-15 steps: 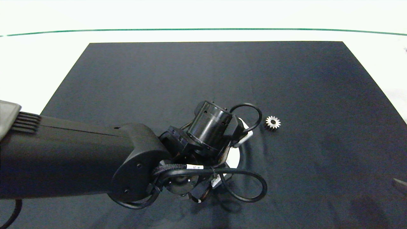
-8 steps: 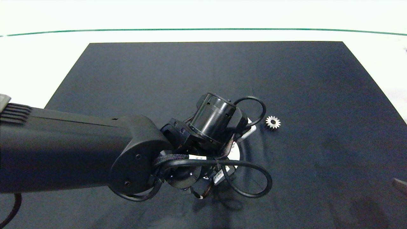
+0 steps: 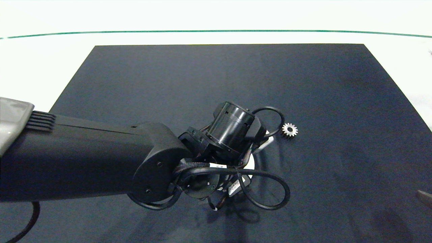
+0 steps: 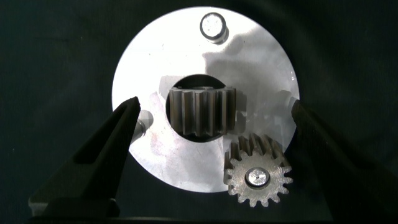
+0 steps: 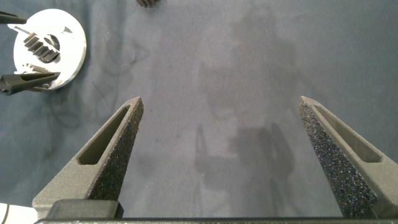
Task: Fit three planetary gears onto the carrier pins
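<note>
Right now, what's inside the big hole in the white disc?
A gear lies on its side in the white disc's hole, teeth showing. Whatever lies under it is hidden. The open left tool hovers above.

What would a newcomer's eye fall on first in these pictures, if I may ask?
Most likely the left hand, open above the white disc near the middle of the dark mat. One gear sits on a pin at the disc's edge; another lies on its side in the central hole. A third gear lies loose on the mat beside the arm.
</note>
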Available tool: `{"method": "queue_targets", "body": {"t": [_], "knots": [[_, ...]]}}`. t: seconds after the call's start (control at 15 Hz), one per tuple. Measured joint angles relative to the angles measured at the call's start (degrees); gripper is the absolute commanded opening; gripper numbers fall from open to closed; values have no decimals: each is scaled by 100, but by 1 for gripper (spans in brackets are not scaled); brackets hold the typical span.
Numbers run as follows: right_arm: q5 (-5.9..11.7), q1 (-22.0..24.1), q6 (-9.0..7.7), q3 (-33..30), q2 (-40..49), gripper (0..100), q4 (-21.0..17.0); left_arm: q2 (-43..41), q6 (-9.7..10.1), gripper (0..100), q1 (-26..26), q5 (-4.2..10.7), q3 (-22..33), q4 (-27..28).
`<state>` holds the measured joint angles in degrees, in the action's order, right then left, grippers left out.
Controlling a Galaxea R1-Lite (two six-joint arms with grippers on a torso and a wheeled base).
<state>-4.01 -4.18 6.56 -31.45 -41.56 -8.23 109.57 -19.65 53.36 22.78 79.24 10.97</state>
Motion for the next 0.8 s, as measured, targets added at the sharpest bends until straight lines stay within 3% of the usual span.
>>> {"method": "queue_targets", "body": {"t": [0.53,0.8], "knots": [[0,7,35,15,0,100,2,162,0,100,-2,0,171,32],[0,7,35,15,0,100,0,204,-7,93,-17,1,205,32]]}}
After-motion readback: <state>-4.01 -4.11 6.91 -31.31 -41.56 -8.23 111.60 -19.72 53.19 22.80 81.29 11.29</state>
